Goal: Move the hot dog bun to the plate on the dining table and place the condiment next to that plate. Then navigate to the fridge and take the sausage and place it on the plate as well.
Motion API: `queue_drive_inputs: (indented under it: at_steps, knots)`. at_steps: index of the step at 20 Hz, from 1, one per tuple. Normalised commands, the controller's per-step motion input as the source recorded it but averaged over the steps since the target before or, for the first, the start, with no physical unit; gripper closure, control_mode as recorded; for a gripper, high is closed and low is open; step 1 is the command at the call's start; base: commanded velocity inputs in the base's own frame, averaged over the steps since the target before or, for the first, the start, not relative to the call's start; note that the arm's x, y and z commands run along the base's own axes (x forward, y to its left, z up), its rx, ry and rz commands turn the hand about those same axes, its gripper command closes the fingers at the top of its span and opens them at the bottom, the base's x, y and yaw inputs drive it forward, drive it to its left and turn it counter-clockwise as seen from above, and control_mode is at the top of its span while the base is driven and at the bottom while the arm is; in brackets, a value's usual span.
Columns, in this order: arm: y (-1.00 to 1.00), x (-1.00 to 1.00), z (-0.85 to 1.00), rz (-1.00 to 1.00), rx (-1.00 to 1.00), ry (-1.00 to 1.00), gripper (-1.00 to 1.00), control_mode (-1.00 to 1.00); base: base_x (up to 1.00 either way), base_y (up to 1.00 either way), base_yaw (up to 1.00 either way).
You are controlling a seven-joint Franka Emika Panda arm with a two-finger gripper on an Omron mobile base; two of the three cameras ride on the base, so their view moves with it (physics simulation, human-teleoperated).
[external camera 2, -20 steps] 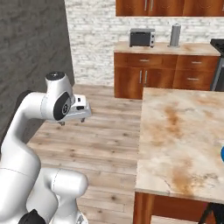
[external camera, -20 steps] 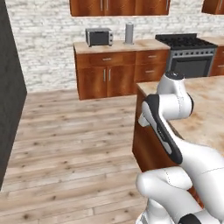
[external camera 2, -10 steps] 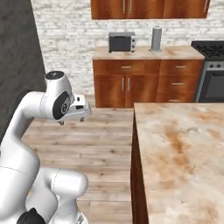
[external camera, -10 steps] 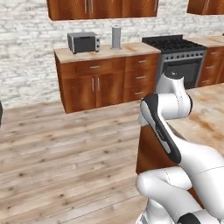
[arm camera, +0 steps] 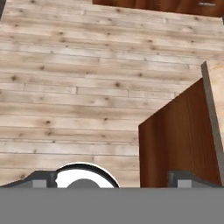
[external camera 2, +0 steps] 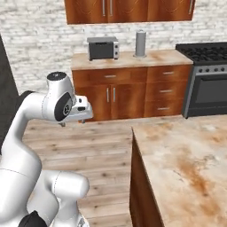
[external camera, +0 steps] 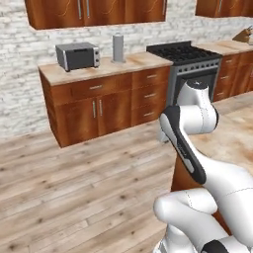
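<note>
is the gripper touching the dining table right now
Apart. In the right base view the gripper hangs over wooden floor, with a clear gap to the dining table edge.

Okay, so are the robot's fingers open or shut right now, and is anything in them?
Open and empty: in the hand view the fingers stand far apart with nothing held between.

Looked straight down on a pale wooden plank floor [arm camera: 87, 87]. Saw the corner of the dining table [arm camera: 183, 140] at the right: brown wooden side, with a thin strip of beige top along the far right edge. Noted the gripper [arm camera: 111, 179] at the bottom, both dark fingertips [arm camera: 41, 179] far apart, nothing between them.
</note>
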Motion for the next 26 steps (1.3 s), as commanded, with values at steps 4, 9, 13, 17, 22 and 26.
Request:
queue_drive_inputs:
  at_steps: [4, 9, 13, 17, 22, 26]
  knots:
    - [0.00, 0.00, 0.00, 0.00, 0.00, 0.00, -1.00, 1.00, 1.00, 0.79, -0.31]
    - [0.00, 0.00, 0.00, 0.00, 0.00, 0.00, -1.00, 1.00, 1.00, 0.82, -0.32]
    - [0.00, 0.00, 0.00, 0.00, 0.00, 0.00, -1.00, 1.00, 1.00, 0.86, -0.34]
    - [0.00, 0.00, 0.00, 0.00, 0.00, 0.00, -1.00, 1.00, 1.00, 0.80, -0.37]
    - [0.00, 0.00, 0.00, 0.00, 0.00, 0.00, -1.00, 1.00, 1.00, 0.70, -0.46]
    - [0.00, 0.00, 0.00, 0.00, 0.00, 0.00, -1.00, 1.00, 1.00, 0.58, -0.55]
